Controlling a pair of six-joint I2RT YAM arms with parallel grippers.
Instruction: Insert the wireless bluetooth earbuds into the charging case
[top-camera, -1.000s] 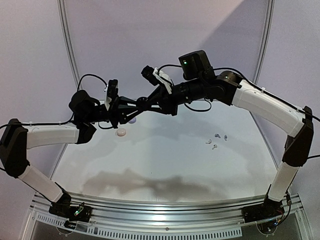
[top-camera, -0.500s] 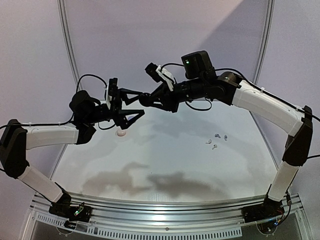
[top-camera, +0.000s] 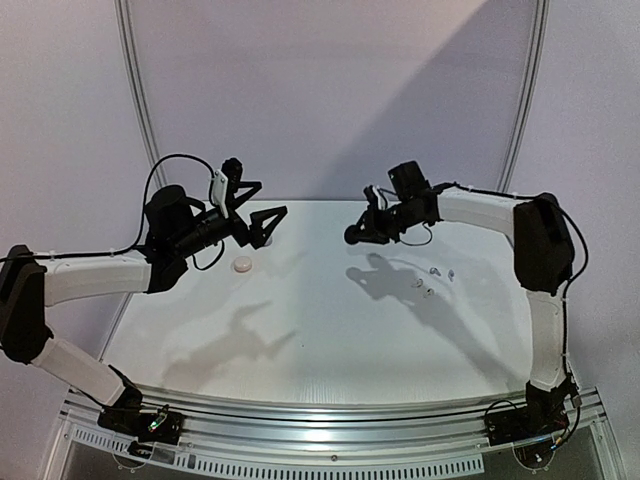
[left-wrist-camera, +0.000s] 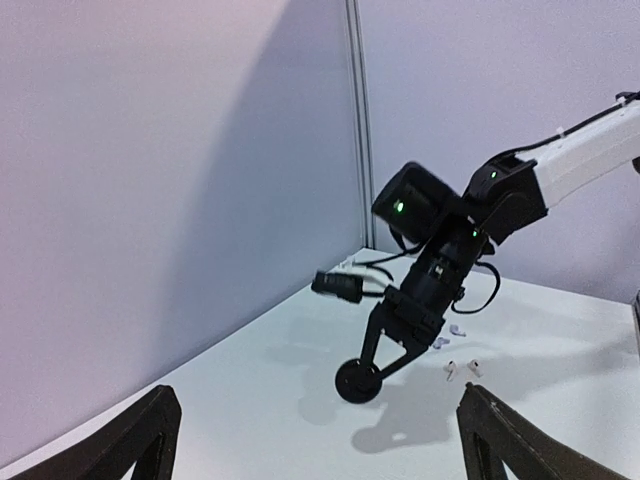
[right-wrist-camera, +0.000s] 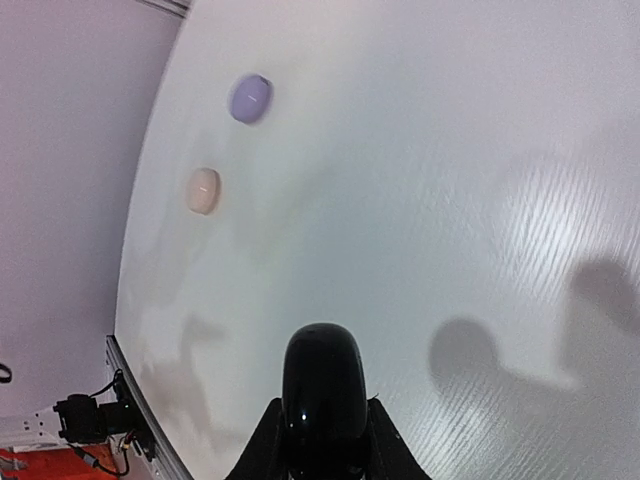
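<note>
white right arm (top-camera: 480, 208) outstretched, gripping case (top-camera: 352, 236)

The left arm (top-camera: 100, 272) and right arm (top-camera: 548, 330) wear smooth white shells between chunky black joints. Thin black cables (top-camera: 168, 162) loop above the table (top-camera: 330, 330) beside each wrist. Small green lights (left-wrist-camera: 399, 208) glow on the right arm's black wrist housing. The left arm's fingers (left-wrist-camera: 140, 435) are black, angular wedges.

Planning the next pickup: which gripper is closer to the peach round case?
Left. The left gripper hangs open close by the peach case; the right gripper, holding a black case, is across the table.
</note>
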